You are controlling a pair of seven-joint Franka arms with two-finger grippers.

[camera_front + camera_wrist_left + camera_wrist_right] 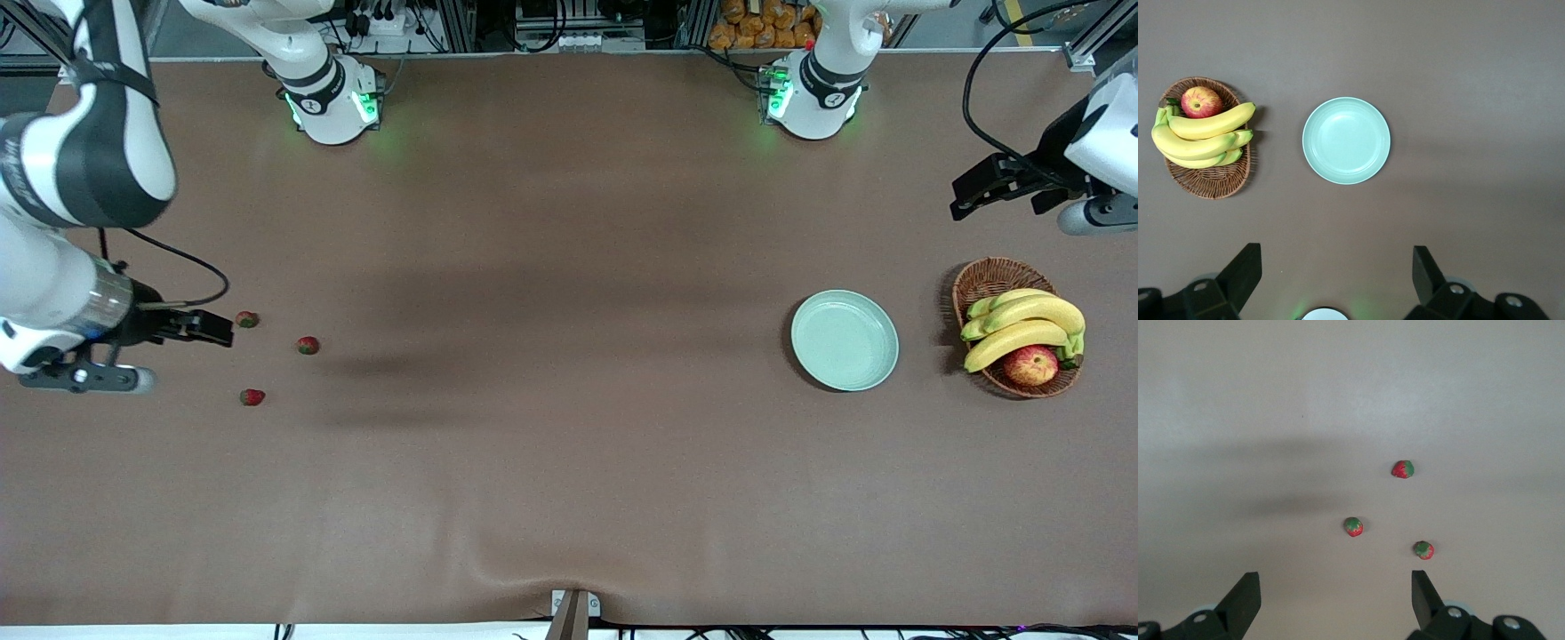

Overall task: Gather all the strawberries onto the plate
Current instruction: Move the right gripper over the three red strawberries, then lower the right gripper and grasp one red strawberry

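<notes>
Three small red strawberries with green tops lie apart on the brown table at the right arm's end: one [247, 319], one [308, 345] and one [252, 396]. All three also show in the right wrist view [1403, 469] [1353, 527] [1424, 550]. My right gripper [218, 331] [1335, 583] is open and empty, still high over the table, short of the strawberries. The pale mint-green plate [845, 340] [1346, 140] is empty, toward the left arm's end. My left gripper [965, 200] [1337, 257] is open and empty, high over the table by the plate and basket.
A brown wicker basket [978, 280] [1211, 183] stands beside the plate at the left arm's end. It holds bananas [1022, 324] [1201, 133] and a red-yellow apple [1031, 364] [1201, 102]. A wide stretch of bare table lies between strawberries and plate.
</notes>
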